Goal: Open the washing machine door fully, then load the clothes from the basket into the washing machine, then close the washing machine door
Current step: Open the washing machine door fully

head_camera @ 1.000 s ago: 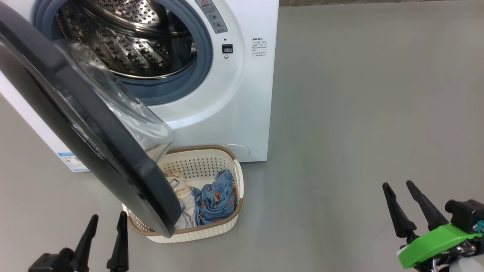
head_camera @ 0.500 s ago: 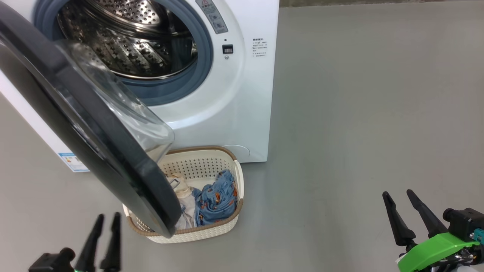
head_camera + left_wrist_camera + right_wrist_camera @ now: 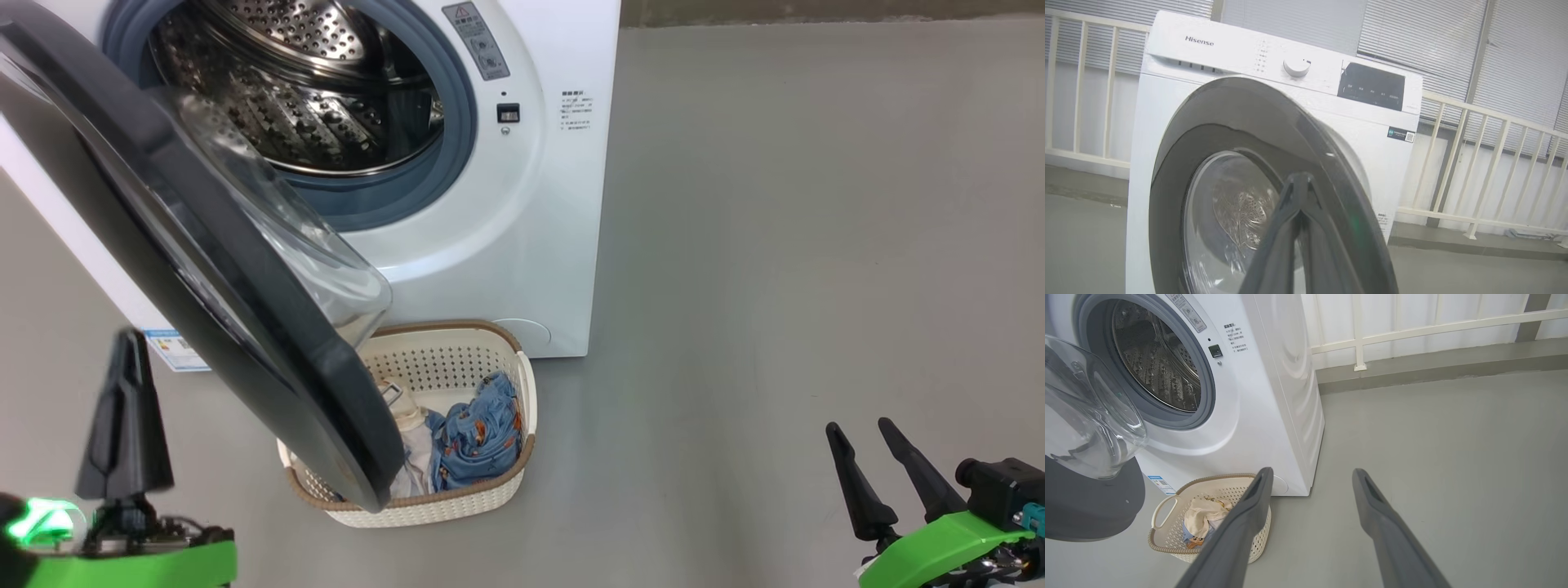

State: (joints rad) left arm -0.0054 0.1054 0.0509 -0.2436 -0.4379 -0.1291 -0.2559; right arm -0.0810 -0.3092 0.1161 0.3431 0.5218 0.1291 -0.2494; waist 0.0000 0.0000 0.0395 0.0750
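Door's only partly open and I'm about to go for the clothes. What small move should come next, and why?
Probably swing the door wider first: hook the shut left gripper round its free edge and draw it left. The door hangs over the basket, covering part of the clothes, and the left gripper faces its outer side. The open right gripper is far off.

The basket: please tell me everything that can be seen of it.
The basket is small, cream-white plastic with perforated walls, a brown rim and a white loop handle. It stands upright on the grey floor, close before the washing machine. Clothes lie in it, light blue printed and cream. In the head view the open washing machine door hides its left part.
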